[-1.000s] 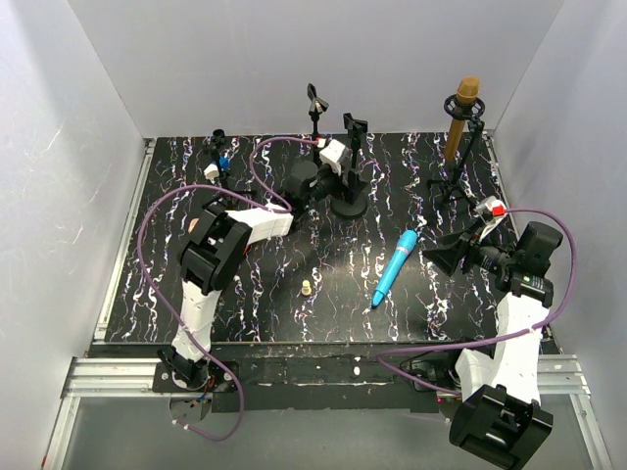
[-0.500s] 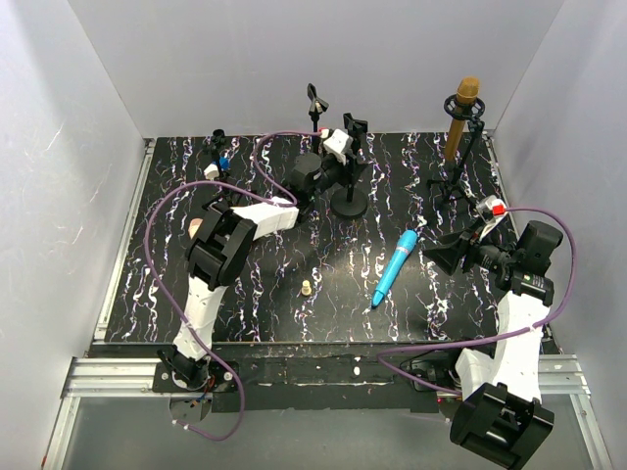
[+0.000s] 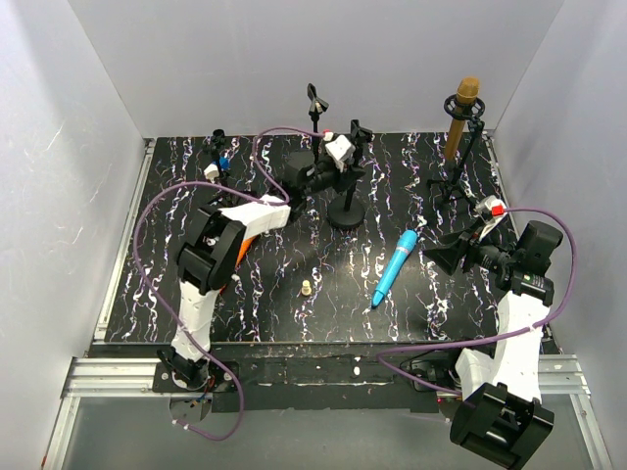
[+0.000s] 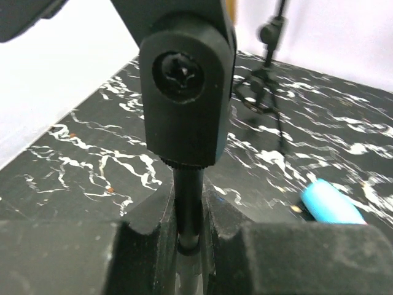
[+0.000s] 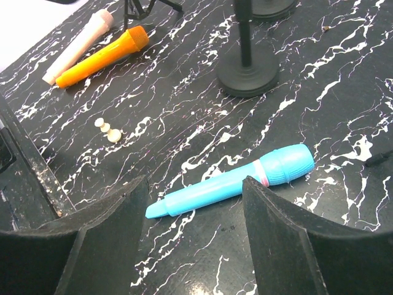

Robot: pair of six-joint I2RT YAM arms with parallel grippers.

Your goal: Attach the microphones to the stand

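Left wrist view is showing you the left claw (image 4: 189, 215) clamping narrow on the thin black pole of the round-based stand (image 4: 184, 80), just below its clip head. One finger (image 4: 147, 212) is pressing each side of the pole. The only marking you are getting here is the cross-head screw (image 4: 179, 72) facing the lens on that head; it carries no lettering you can read.

Moving outward, the stand's base is sitting near the middle of the marbled black mat (image 3: 255, 304). A second clip stand (image 3: 314, 98) is rising just behind the left arm, close to the far edge where the mat meets the white wall (image 3: 294, 49).

The right claw (image 5: 193, 233) is standing wide with nothing between its fingers (image 5: 116, 215), near the right edge of the mat. Just beyond those fingers the light blue microphone (image 5: 233, 181) is lying flat on open mat, between the claw and the round base, touching neither.

The orange microphone (image 5: 101, 58) and the pale pink microphone (image 5: 77, 46) are lying side by side, touching, toward the mat's left edge; in the top view the left arm is covering most of them. The tiny beige peg (image 5: 107, 130) is standing alone between them and the blue one, with bare mat all around it.

The golden-brown microphone (image 3: 464, 117) is standing upright in the tripod stand (image 3: 460, 171) at the far right corner.
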